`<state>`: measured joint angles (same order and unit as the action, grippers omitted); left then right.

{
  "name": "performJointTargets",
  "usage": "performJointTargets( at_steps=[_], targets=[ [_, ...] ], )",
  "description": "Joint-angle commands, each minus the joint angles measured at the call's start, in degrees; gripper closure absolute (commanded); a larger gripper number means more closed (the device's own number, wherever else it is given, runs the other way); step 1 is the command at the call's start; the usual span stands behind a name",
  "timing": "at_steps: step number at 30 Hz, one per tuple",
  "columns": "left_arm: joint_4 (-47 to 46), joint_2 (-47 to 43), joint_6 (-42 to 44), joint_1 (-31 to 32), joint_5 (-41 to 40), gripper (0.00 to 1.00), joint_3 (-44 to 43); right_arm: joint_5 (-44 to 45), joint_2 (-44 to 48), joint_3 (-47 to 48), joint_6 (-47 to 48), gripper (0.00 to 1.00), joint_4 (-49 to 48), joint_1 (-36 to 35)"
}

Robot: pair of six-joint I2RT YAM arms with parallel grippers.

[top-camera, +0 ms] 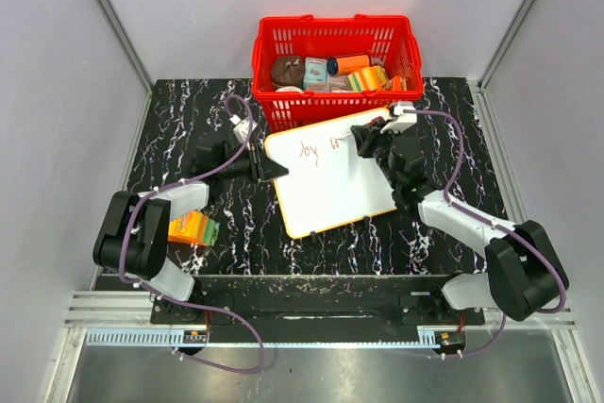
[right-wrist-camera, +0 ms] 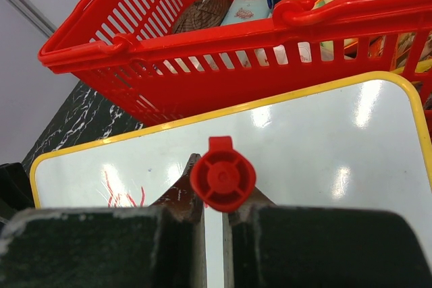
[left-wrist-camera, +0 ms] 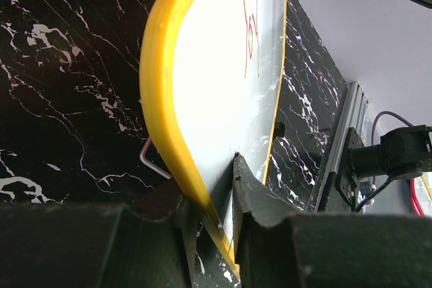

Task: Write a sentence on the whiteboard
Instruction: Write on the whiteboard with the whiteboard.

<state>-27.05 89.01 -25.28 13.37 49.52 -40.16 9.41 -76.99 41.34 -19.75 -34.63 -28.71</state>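
Note:
The whiteboard (top-camera: 330, 176), white with a yellow rim, stands tilted in the middle of the table. My left gripper (top-camera: 274, 170) is shut on its left edge; in the left wrist view the fingers (left-wrist-camera: 260, 197) pinch the rim of the whiteboard (left-wrist-camera: 223, 85). My right gripper (top-camera: 363, 139) is over the board's upper part, shut on a red marker (right-wrist-camera: 223, 175) whose back end faces the camera. The marker's tip is hidden. Part of the sentence (top-camera: 316, 150) shows in red, roughly "Joy in"; the red strokes (right-wrist-camera: 121, 193) lie left of the marker.
A red basket (top-camera: 335, 54) holding several packaged items stands just behind the board, close to its top edge (right-wrist-camera: 202, 65). An orange box (top-camera: 193, 228) lies by the left arm. A wire foot (left-wrist-camera: 152, 160) sticks out under the board.

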Motion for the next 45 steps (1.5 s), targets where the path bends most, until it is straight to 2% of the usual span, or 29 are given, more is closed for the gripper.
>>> performJointTargets(
  at_steps=[1, 19, 25, 34, 45],
  targets=[
    [3.05, 1.87, 11.3, 1.66, -7.24, 1.0, 0.17, 0.44, 1.41, -1.26, 0.41, 1.0, 0.53, 0.5],
    [3.14, 1.78, 11.39, 1.66, -7.42, 1.0, 0.08, -0.36, 3.95, -4.17, -0.99, 1.0, 0.44, 0.58],
    [3.23, 1.87, 11.39, 1.66, -7.42, 1.0, 0.08, -0.62, 9.66, -3.38, -1.7, 1.0, 0.7, 0.58],
    [3.14, 1.87, 11.3, 1.84, -7.42, 1.0, 0.17, -0.18, 21.61, -4.51, -1.87, 1.0, 5.97, 0.58],
    [3.32, 1.52, 11.48, 2.02, -7.59, 1.0, 0.08, 0.61, 24.87, -5.83, -0.82, 1.0, 10.2, 0.58]
  ],
)
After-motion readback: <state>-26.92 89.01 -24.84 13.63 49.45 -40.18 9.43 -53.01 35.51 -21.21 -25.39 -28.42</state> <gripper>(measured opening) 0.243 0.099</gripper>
